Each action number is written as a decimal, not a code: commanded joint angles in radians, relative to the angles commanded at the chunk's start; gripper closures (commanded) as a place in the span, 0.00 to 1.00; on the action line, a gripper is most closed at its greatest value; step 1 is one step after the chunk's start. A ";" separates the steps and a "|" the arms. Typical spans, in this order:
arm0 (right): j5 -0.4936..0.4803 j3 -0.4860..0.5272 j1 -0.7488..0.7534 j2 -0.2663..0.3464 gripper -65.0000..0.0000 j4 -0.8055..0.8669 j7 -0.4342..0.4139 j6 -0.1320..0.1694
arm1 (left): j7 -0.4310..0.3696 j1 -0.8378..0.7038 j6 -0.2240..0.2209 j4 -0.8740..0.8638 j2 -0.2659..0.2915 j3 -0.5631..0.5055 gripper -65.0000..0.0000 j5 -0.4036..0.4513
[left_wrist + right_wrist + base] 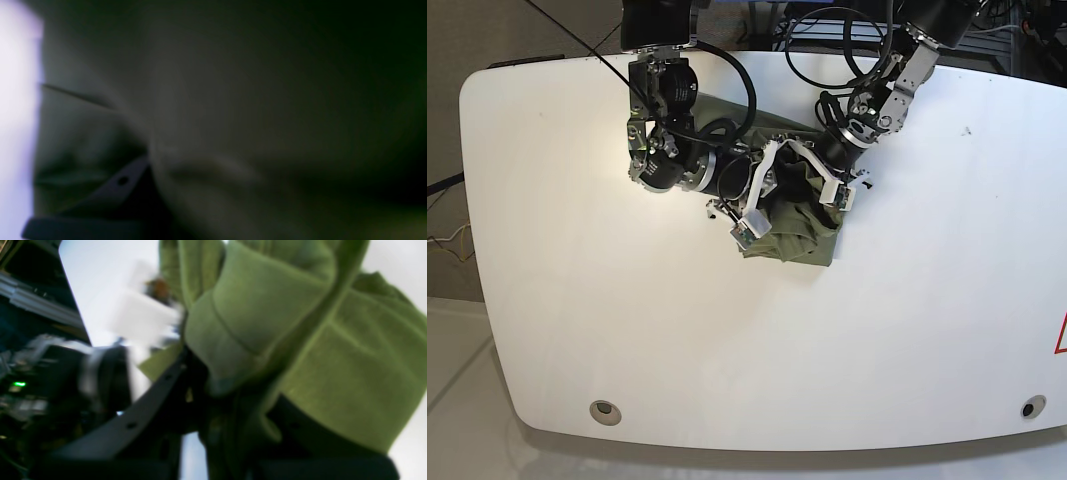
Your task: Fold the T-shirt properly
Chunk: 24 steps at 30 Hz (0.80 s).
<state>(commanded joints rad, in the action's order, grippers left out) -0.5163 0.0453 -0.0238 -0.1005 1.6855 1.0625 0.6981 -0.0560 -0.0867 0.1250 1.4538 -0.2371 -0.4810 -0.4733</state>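
Your right gripper [213, 400] is clamped on the T-shirt [792, 225]; left gripper [832, 190], grip unreadable, sits at its two o'clock.

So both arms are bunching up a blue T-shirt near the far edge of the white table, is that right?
Not quite: the T-shirt is olive green, not blue, as the base and right wrist views show. The rest holds: both arms meet at the bunched cloth near the far edge of the white table.
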 joint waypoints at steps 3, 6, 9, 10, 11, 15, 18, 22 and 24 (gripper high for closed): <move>0.002 -0.002 0.000 0.009 1.00 0.000 -0.005 0.000 | 0.000 -0.005 -0.002 0.021 0.000 0.003 0.88 0.000; 0.000 -0.002 0.000 0.029 1.00 0.000 -0.017 0.000 | 0.000 -0.006 -0.002 0.049 -0.002 0.017 0.88 0.000; -0.002 -0.002 0.003 0.041 1.00 0.000 -0.031 0.000 | 0.000 -0.017 -0.002 0.075 -0.002 0.028 0.88 0.000; -0.002 -0.002 0.005 0.043 1.00 -0.002 -0.035 0.000 | 0.000 -0.023 -0.002 0.086 -0.002 0.038 0.88 0.000; 0.000 -0.002 0.006 0.044 1.00 -0.002 -0.037 0.000 | 0.000 -0.028 -0.002 0.097 -0.002 0.046 0.88 0.000; -0.003 -0.002 0.008 0.046 1.00 -0.017 -0.046 0.000 | 0.000 -0.041 -0.002 0.140 0.000 0.080 0.88 0.000; -0.002 -0.003 0.008 0.046 1.00 -0.032 -0.049 0.000 | 0.000 -0.052 -0.003 0.169 0.000 0.106 0.88 0.000; -0.003 -0.003 0.008 0.049 1.00 -0.052 -0.066 0.000 | 0.000 -0.069 -0.017 0.204 0.000 0.141 0.88 0.000; -0.005 -0.003 0.008 0.057 1.00 -0.061 -0.078 0.000 | 0.000 -0.077 -0.044 0.224 0.000 0.161 0.88 0.000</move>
<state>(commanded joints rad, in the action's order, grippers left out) -0.5209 0.0422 -0.0161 -0.0437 1.6241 0.9843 0.6981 -0.0560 -0.1634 0.0806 1.6778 -0.2371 -0.3199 -0.4733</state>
